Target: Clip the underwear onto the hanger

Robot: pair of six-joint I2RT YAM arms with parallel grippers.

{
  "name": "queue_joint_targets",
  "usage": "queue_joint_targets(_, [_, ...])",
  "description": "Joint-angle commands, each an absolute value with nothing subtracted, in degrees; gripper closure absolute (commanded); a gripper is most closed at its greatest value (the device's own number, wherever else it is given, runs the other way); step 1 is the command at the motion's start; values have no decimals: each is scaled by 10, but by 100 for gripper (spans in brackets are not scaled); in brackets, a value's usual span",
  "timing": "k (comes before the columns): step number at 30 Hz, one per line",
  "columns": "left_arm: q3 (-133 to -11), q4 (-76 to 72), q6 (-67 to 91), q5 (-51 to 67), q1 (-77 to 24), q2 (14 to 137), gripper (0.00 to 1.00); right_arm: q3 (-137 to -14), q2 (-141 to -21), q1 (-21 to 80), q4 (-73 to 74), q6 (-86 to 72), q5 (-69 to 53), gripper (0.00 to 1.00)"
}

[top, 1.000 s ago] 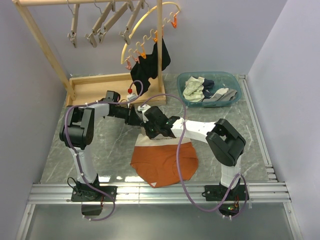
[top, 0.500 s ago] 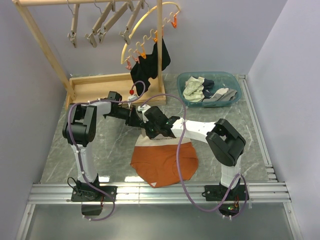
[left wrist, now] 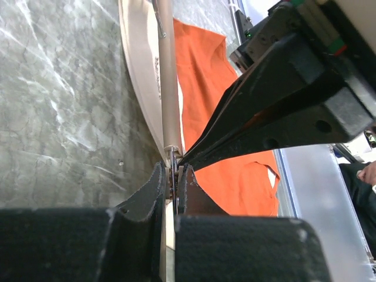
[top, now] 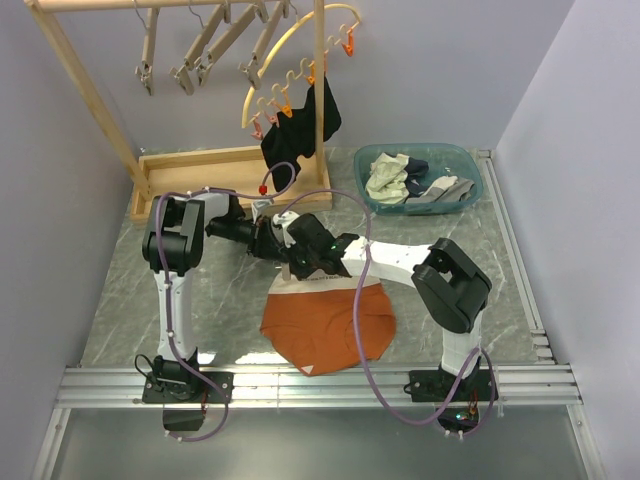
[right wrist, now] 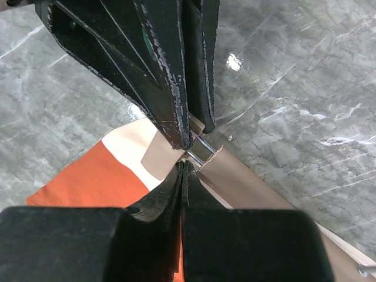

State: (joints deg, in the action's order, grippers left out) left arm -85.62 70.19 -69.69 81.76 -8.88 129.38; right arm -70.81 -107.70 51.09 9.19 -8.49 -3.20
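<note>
Elbow shift only: my left arm has folded inward, while my left hand (left wrist: 173,179) stays pinched almost closed on the hanger (left wrist: 167,88) at its end clip. My right hand (right wrist: 183,169), fingers pressed together, meets that clip. Underwear (top: 325,325) lies at 6 o'clock on the worktop (top: 230,300), likely unclipped.

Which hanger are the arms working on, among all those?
On the grey marble table, find the orange underwear lying flat. The hanger is the straight wooden bar along its white waistband, where the left gripper and right gripper meet. Its look-alikes hang on the rack behind.
</note>
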Motion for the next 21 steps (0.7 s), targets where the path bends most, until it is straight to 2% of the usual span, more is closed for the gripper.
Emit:
queue_joint_targets(1, [-870,782,-763,859,-87,1288,99,-722,-1047,506,79,-83,-18,100])
queue_joint_targets(9, [-869,783,-766,860,-87,1288,97,-728,-1048,506,83,-84,-14,100])
queue_joint_targets(10, [-869,782,-766,860,-87,1288,94,-729,-1047,506,83,-84,-14,100])
queue_joint_targets(14, [-868,783,-766,860,-87,1288,71,-729,-1049,505,84,-84,-16,100])
queue_joint_targets(17, [-869,782,-765,860,-86,1288,63,-730,-1047,506,84,-84,-14,100])
queue_joint_targets(21, [-869,782,-765,860,-87,1289,58,-729,-1047,506,85,-84,-15,100])
